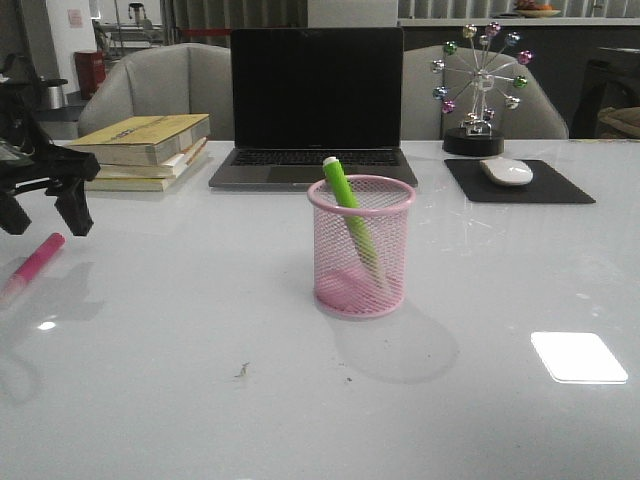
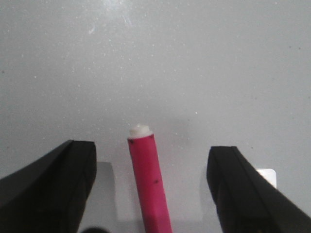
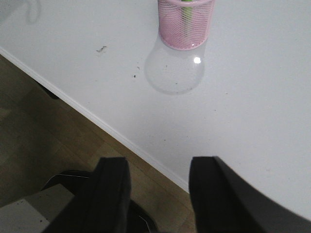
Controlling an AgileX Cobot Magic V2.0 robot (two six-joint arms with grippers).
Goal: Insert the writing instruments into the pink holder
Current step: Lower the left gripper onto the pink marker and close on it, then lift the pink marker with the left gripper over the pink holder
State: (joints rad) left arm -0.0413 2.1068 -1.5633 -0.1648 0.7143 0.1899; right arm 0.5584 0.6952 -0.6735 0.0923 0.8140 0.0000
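Observation:
The pink holder [image 1: 361,246] stands upright mid-table, with the lime green marker [image 1: 345,200] leaning inside it, its pale end above the rim. The magenta marker [image 1: 33,265] lies flat on the table at the far left. My left gripper [image 1: 45,212] hovers open just above and behind it; in the left wrist view the magenta marker [image 2: 149,182] lies between the wide-apart fingers, untouched. My right gripper [image 3: 158,167] is open and empty over the table's near edge, with the pink holder [image 3: 185,24] far ahead of it.
A laptop [image 1: 315,110] stands behind the holder. Stacked books [image 1: 145,150] lie at back left. A mouse [image 1: 507,171] on a black pad [image 1: 518,182] and a ferris-wheel ornament [image 1: 478,88] sit at back right. The table edge [image 3: 97,121] and floor show below the right gripper.

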